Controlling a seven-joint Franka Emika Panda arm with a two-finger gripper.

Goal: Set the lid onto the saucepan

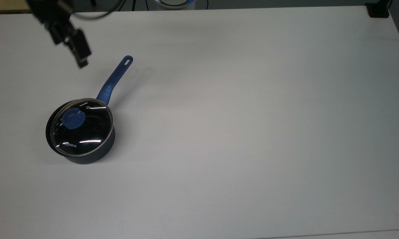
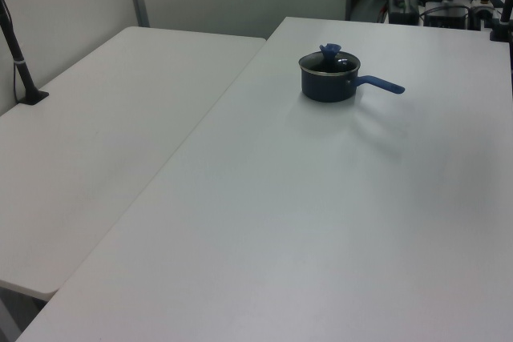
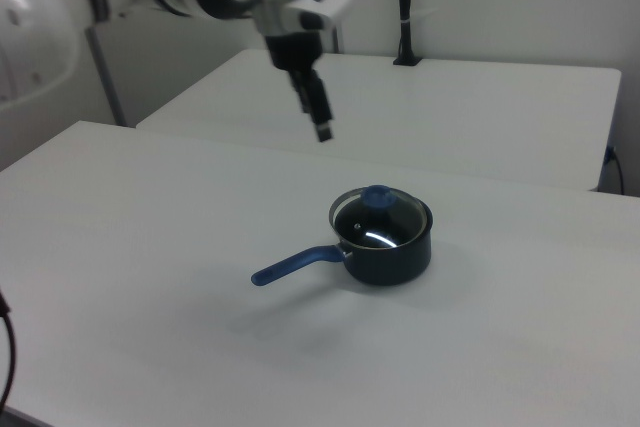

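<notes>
The glass lid (image 1: 86,132) with its blue knob (image 1: 72,119) rests on the dark saucepan (image 1: 86,158), at the top view's left. The pan's blue handle (image 1: 114,78) points up and to the right in the top view. My gripper (image 1: 70,44) hangs open and holds nothing, well clear of the pan, toward the top view's upper left corner. In the right view my gripper (image 3: 316,112) is high above and to the left of the saucepan (image 3: 392,257) and the lid (image 3: 378,219). The left view has the covered saucepan (image 2: 327,88) standing alone at the far end of the table.
The white table (image 1: 252,132) stretches wide to the top view's right. A black clamp (image 1: 378,10) sits at its top right corner. In the left view a second white table (image 2: 96,134) adjoins on the left, with a black post (image 2: 20,62) on it.
</notes>
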